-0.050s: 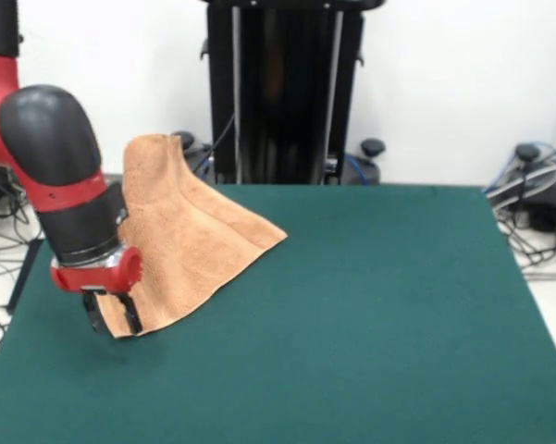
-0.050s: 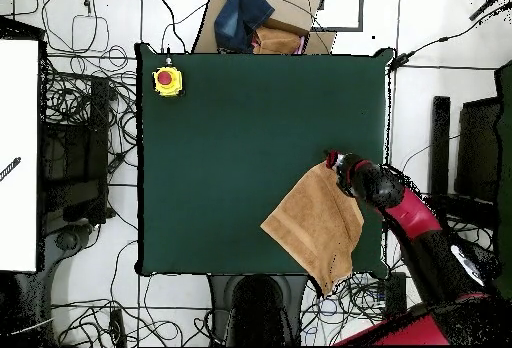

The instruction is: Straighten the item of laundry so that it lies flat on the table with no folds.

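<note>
Claw (image 1: 112,315) at the near corner of the towel (image 1: 190,242), fingers down on the table (image 1: 370,324); they are open at the cloth's corner, not pinched on it. Towel sits at one side of the green top. From that corner it spreads back across the cloth, and its far part hangs past the table's back edge in the overhead view (image 2: 318,226). A fold line runs along its upper side (not flat yet). Judged soft, light, limp terry: it will drape and drag, not slide stiffly, and may bunch if pushed. Corners are the sensible hold, pulled outward. Further off, a yellow box with a red button (image 2: 167,80) stands well apart on the table.
</note>
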Robot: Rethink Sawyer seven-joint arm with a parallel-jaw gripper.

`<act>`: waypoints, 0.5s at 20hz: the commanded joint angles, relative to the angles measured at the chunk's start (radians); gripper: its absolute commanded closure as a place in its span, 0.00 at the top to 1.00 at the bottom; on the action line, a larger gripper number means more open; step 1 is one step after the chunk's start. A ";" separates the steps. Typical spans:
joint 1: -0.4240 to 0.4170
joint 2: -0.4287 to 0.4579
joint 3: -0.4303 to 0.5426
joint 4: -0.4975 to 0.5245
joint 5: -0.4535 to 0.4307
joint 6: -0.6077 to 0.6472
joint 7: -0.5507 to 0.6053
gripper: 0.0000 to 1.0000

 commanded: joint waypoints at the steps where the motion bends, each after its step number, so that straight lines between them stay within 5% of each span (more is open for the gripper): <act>1: -0.015 0.095 0.024 -0.120 -0.060 0.217 -0.190 1.00; 10: -0.122 0.263 0.148 -0.131 -0.105 0.213 -0.336 1.00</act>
